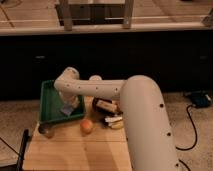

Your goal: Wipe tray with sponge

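Note:
The green tray (47,100) lies at the left back of the wooden table. My white arm reaches from the lower right, bends at its elbow above the tray's far rim and comes down into the tray. My gripper (68,106) is low over the tray's near right part. It is shut on the pale blue-grey sponge (66,109), which presses on the tray floor. The arm hides only the far end of the tray's right rim.
An orange fruit (86,126) lies just in front of the tray's near right corner. A dark bowl (104,105) and a banana (115,123) sit right of it under the arm. A small dark round object (48,131) lies near the table's left edge. A white cup (95,78) stands behind.

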Tool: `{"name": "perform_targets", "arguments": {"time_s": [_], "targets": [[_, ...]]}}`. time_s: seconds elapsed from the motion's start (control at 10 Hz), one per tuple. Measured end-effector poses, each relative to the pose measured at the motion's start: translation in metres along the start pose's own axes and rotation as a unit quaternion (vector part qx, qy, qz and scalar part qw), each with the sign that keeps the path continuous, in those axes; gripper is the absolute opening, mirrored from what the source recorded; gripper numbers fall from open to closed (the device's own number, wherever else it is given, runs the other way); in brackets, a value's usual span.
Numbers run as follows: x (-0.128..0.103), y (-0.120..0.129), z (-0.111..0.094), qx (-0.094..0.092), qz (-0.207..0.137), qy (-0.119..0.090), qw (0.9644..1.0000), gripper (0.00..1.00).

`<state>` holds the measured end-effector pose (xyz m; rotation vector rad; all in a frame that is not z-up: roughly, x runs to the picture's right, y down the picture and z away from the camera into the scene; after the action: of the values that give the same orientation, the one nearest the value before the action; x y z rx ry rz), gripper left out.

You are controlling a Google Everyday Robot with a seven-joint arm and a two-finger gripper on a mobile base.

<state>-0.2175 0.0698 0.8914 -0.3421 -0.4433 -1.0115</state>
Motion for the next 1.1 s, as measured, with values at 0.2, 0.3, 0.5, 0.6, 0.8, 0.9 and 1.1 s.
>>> {"name": "perform_targets", "arguments": {"time_s": [0.2, 0.3, 0.5, 0.6, 0.8, 0.9, 1.1], "targets": [[0.014, -0.016, 0.006, -0.003, 0.003, 0.007, 1.0000, 0.00], [0.015, -0.029, 0.008, -0.001, 0.000, 0.008, 1.0000, 0.00], [0.001, -0.062, 0.013, 0.006, -0.020, 0.001, 0.9998, 0.00], [-0.006, -0.072, 0.015, 0.011, -0.037, -0.004, 0.9993, 0.00], [-0.022, -0.079, 0.016, 0.017, -0.062, -0.018, 0.9978, 0.00], [-0.041, -0.087, 0.016, 0.023, -0.087, -0.029, 0.9955, 0.00], [-0.048, -0.084, 0.016, 0.023, -0.091, -0.034, 0.9950, 0.00]]}}
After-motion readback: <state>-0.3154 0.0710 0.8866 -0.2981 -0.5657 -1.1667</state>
